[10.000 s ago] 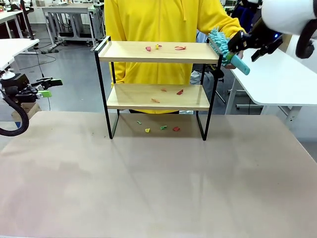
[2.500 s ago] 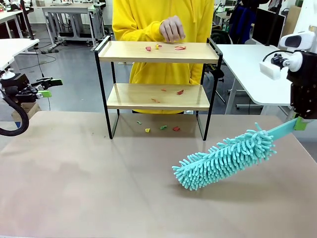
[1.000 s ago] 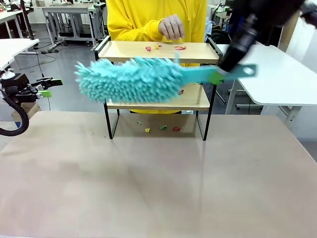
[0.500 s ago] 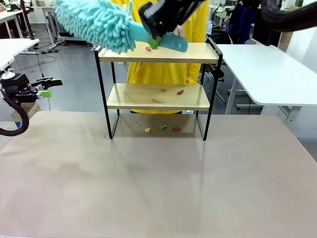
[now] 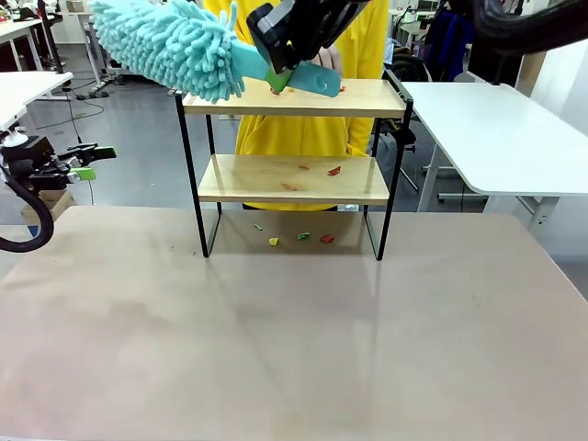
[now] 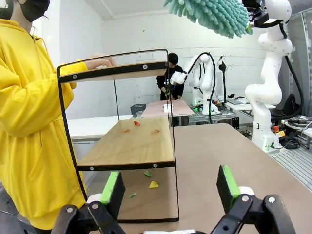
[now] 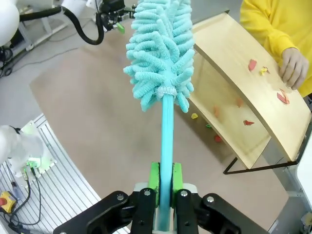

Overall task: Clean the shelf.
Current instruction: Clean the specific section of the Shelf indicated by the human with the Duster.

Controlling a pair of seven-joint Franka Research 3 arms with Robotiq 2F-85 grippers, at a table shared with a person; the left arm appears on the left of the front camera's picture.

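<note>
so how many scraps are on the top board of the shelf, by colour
red scraps: 2
yellow scrap: 1
total on the top board of the shelf: 3

Bright, even indoor light filled all three views, and shadows were faint and soft-edged. In the front view the pale table (image 5: 294,349) carried a dull sheen, with weak reflections of the legs of the shelf (image 5: 292,179) near its middle. The teal duster (image 5: 170,41) looked crisp, and the dark right gripper (image 5: 280,78) on its handle was about as sharp. Both wrist views bent straight lines (a wide-angle effect). The shelf's frame bowed in the left wrist view, and its top board curved in the right wrist view.
</note>
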